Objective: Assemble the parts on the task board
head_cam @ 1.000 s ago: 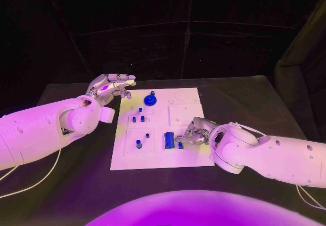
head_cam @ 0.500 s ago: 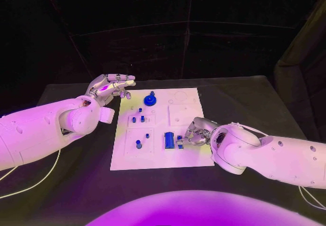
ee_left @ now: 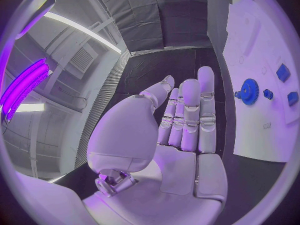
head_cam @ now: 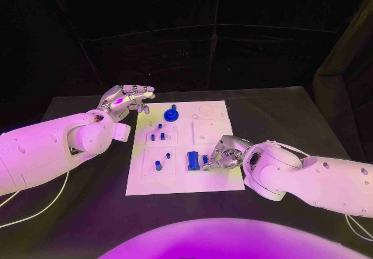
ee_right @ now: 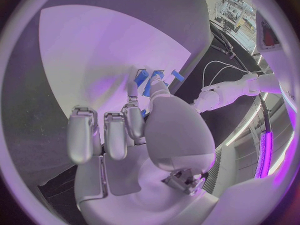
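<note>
Several blue parts (head_cam: pixel 193 160) on task board (head_cam: pixel 179 182), right hand (head_cam: pixel 223 154) pinching one, left hand (head_cam: pixel 124 100) released.

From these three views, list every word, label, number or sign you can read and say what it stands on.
None can be read.
Task board: faint raised outlines, no lettering that can be made out.
Blue parts, such as the gear: no markings visible.
Left hand and right hand: no readable labels.
</note>
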### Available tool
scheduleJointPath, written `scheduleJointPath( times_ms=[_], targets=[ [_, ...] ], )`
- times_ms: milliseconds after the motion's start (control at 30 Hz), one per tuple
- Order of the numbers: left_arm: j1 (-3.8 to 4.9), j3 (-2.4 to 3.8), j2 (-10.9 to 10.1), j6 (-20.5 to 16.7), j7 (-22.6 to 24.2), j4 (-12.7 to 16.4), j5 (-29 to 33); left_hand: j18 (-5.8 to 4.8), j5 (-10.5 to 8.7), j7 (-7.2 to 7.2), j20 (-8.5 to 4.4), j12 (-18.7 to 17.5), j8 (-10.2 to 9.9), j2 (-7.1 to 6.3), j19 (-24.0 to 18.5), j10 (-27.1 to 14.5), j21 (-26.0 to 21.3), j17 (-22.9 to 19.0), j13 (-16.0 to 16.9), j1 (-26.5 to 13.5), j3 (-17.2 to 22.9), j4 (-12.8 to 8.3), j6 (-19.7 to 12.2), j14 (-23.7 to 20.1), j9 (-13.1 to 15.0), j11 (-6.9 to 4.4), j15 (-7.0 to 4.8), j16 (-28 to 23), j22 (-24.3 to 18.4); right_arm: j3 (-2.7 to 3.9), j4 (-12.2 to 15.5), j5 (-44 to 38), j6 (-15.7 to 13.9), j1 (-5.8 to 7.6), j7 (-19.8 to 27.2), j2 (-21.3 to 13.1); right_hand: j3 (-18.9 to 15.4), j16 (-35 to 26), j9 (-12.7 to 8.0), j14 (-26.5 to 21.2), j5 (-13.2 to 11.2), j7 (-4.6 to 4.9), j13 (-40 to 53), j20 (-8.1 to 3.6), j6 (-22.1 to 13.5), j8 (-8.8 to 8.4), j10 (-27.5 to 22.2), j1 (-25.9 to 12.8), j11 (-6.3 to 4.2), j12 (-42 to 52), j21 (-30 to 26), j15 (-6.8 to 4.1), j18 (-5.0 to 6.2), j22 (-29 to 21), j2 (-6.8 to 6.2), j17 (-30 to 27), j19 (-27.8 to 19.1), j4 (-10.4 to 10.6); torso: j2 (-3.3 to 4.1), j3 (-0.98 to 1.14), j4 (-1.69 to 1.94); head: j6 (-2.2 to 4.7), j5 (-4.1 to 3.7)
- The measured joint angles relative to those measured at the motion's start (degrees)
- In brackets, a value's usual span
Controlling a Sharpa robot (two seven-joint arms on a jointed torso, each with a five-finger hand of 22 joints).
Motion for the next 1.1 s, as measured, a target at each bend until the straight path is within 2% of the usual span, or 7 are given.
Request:
scheduleJointPath(
  times_ms=[133, 500, 667, 833, 900, 1033, 1100],
  targets=[
    [0.0, 0.0, -0.01, 0.01, -0.03, 0.0, 0.0, 0.0, 0.0, 0.0, 0.0, 0.0, 0.0, 0.0, 0.0, 0.0, 0.0, 0.0, 0.0, 0.0, 0.0, 0.0, 0.0, 0.0, 0.0, 0.0, 0.0, 0.0, 0.0, 0.0, -0.85, 0.1, 0.29, 0.0, 0.32, 0.2, -0.04, 0.0, 0.01, 0.0, -0.27, 0.0, 0.0, 0.0, 0.0, 0.0, 0.0, 0.0, 0.0, 0.0, 0.0, 0.0, 0.0, 0.0, 0.0, 0.0, 0.0, 0.04, 0.0, -0.01, 0.07, -0.02, -0.01],
    [0.0, 0.0, 0.0, 0.06, -0.1, 0.0, 0.0, 0.0, 0.0, 0.0, 0.0, 0.0, 0.0, 0.0, 0.0, 0.0, 0.0, 0.0, 0.01, 0.0, 0.0, 0.0, 0.0, 0.0, 0.0, 0.0, 0.0, 0.0, 0.01, 0.01, -3.69, 0.23, 1.11, 0.0, 0.43, 1.8, -0.37, 0.0, 0.33, 0.0, 0.0, 0.0, 0.12, 0.0, 0.0, 0.0, 0.0, 0.87, 0.0, -0.12, 0.0, 0.0, 0.0, -0.01, 1.31, 0.0, 0.0, -0.28, 0.03, -0.02, 0.11, -0.02, 0.17],
    [0.0, 0.0, 0.01, 0.08, -0.12, 0.01, 0.0, 0.0, 0.0, 0.0, 0.0, 0.0, 0.0, 0.0, 0.0, 0.0, 0.0, 0.01, 0.01, 0.0, 0.0, 0.0, 0.0, 0.0, 0.0, 0.0, 0.0, 0.0, 0.01, 0.01, -4.0, 0.24, 1.43, 0.0, 0.43, 2.06, -1.15, 0.0, 0.55, 0.0, 0.01, 0.0, 0.13, 0.0, 0.0, 0.0, -0.01, 1.48, 0.0, -0.17, 0.0, 0.01, 0.0, -0.01, 1.88, 0.0, 0.0, -1.11, 0.01, -0.03, 0.11, -0.1, 0.19],
    [0.0, 0.0, 0.0, 0.09, -0.14, 0.0, 0.0, 0.0, 0.0, 0.0, 0.0, 0.0, 0.0, 0.0, 0.0, 0.0, 0.0, 0.01, 0.01, 0.0, 0.0, 0.0, 0.0, 0.0, 0.0, 0.0, 0.0, 0.0, 0.01, 0.01, -3.8, 0.25, 1.32, 0.0, 1.03, 2.04, -1.8, 0.0, 0.68, 0.0, 0.28, 0.0, 0.11, 0.0, 0.0, -0.21, -0.01, 2.19, 0.01, -0.16, 0.0, 0.01, 0.0, -0.01, 1.56, -0.01, 0.0, -1.81, -0.04, -0.03, 0.05, -0.14, 0.19],
    [0.0, 0.0, -0.01, 0.09, -0.14, -0.01, 0.0, 0.0, 0.0, 0.0, 0.0, 0.0, 0.0, 0.0, 0.0, 0.0, 0.0, 0.01, 0.01, 0.0, 0.0, 0.0, 0.0, 0.0, 0.0, 0.0, 0.0, 0.0, 0.01, 0.0, -3.61, 0.55, 0.63, 0.0, 2.3, 1.86, -2.81, 0.0, 0.79, 0.0, 1.85, 0.0, -0.12, 0.0, 0.0, -0.49, -0.01, 1.71, 0.01, -0.17, 0.0, 0.01, 0.0, -0.01, 1.08, 0.0, 0.0, -1.14, -0.07, -0.03, 0.02, -0.09, 0.19],
    [0.0, 0.0, -0.02, 0.1, -0.15, -0.02, 0.0, 0.0, 0.0, 0.0, 0.0, 0.0, 0.0, 0.0, 0.0, 0.0, 0.0, 0.01, 0.01, 0.0, 0.0, 0.0, 0.0, 0.0, 0.0, 0.0, 0.0, 0.0, 0.02, -0.01, -3.61, 2.34, -2.14, -0.02, 6.89, 1.31, -3.75, -0.34, 0.78, 0.0, 2.68, 0.3, -0.26, 0.0, -0.98, -1.23, -0.22, 1.05, 0.22, -0.58, -0.08, 0.01, 0.0, -0.01, 0.42, -0.01, 0.0, -0.52, -0.12, -0.07, 0.0, 0.18, 0.02],
    [0.0, 0.0, -0.02, 0.1, -0.15, -0.02, 0.0, 0.0, 0.0, 0.0, 0.0, 0.0, 0.0, 0.16, 0.0, 0.0, 0.0, -0.05, 0.01, -0.16, 0.0, 0.0, 0.0, 0.0, 0.0, 0.0, 0.0, 0.0, -0.02, -0.01, -3.81, 4.67, -3.9, -0.02, 10.86, 0.98, -3.91, -1.05, 0.4, 0.0, 3.3, 0.86, 0.0, 0.0, -2.84, -2.41, -0.88, 1.14, 0.88, -2.15, -0.82, 0.01, 0.0, -0.02, 0.51, -0.01, 0.0, -0.68, -0.18, -0.1, -0.01, 0.31, -0.03]
  ],
)
